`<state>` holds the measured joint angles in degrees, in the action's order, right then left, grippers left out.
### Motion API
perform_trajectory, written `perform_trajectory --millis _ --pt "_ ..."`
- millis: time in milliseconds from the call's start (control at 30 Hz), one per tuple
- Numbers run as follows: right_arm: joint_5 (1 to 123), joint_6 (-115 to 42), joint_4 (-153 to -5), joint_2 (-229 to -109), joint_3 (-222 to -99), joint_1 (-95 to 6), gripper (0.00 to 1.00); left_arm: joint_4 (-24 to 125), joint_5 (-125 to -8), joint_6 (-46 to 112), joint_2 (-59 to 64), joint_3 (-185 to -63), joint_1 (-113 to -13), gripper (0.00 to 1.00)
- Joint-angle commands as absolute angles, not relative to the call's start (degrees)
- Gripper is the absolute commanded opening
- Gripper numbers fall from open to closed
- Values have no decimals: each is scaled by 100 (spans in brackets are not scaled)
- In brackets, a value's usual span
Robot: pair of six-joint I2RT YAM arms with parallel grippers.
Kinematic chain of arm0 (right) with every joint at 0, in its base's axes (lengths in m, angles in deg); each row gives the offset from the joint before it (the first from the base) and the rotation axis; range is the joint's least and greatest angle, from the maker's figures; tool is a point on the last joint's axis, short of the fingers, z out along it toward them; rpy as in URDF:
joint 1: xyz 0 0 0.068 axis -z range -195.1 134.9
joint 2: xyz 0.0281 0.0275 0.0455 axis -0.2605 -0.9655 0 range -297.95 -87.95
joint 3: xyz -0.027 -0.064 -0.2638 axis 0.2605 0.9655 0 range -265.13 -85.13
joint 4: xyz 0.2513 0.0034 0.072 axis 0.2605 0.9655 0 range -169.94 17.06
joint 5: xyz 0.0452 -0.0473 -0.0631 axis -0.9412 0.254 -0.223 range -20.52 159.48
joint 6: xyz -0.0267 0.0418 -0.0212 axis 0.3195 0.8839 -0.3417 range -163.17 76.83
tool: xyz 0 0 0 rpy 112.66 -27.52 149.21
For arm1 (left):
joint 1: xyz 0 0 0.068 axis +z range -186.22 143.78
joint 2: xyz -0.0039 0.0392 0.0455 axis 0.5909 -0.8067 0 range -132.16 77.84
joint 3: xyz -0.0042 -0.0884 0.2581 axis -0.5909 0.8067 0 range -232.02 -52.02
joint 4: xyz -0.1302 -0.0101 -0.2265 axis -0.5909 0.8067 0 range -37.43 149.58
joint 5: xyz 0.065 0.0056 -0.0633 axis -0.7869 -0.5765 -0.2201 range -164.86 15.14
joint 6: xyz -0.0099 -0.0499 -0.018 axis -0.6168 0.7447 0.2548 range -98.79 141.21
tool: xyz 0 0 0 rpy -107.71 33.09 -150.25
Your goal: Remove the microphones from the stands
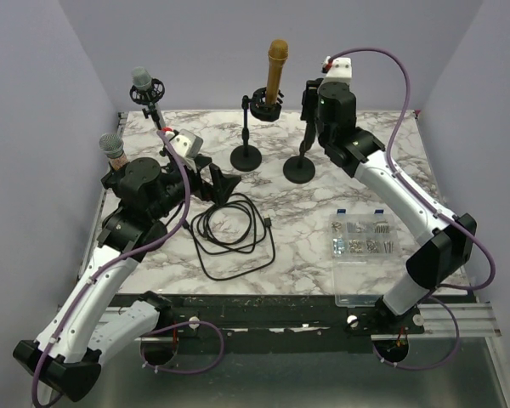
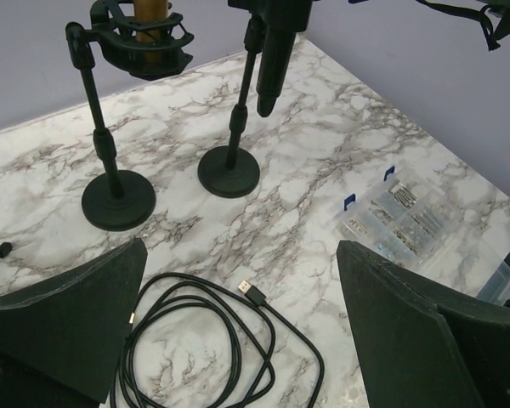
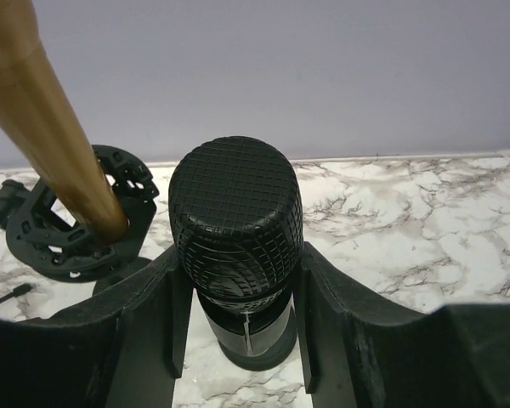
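A black microphone (image 3: 236,212) with a gridded head stands upright in its stand, whose round base (image 1: 299,168) is at the back centre. My right gripper (image 3: 238,280) is shut on its head, a finger pressed against each side; in the top view the gripper (image 1: 308,100) covers it. The left wrist view shows the microphone's body (image 2: 270,68) hanging beside the stand's pole, above the base (image 2: 229,172). My left gripper (image 2: 240,255) is open and empty, high over a coiled black cable (image 2: 204,340), left of centre (image 1: 229,184).
A gold microphone (image 1: 277,68) sits in a black shock mount (image 3: 68,225) on a second stand (image 1: 246,157), just left of the black one. Two grey-headed microphones (image 1: 142,79) (image 1: 111,146) stand at the far left. A clear parts box (image 1: 364,235) lies at the right.
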<state>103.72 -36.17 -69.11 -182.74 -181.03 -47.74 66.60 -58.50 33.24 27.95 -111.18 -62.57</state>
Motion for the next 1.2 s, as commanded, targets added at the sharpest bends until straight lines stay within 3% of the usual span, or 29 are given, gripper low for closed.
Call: perform_trajectory --millis 0,133,933,1167 --pt "9787 -3888 -7167 -17779 -17685 -4788 12 6454 -5463 3477 2726 -11132 -6242 99" --pt "9355 -3912 -7137 -17499 -17512 -4775 1 6262 -5411 3544 2765 -11006 -6237 99" --pt "5975 -4540 -7163 -16017 -16243 -4591 1 4950 -4881 4591 1516 -11736 -6477 99" --pt "5907 -4418 -7199 -15787 -15988 -4593 1 5061 -3545 3619 121 -13086 -6479 99"
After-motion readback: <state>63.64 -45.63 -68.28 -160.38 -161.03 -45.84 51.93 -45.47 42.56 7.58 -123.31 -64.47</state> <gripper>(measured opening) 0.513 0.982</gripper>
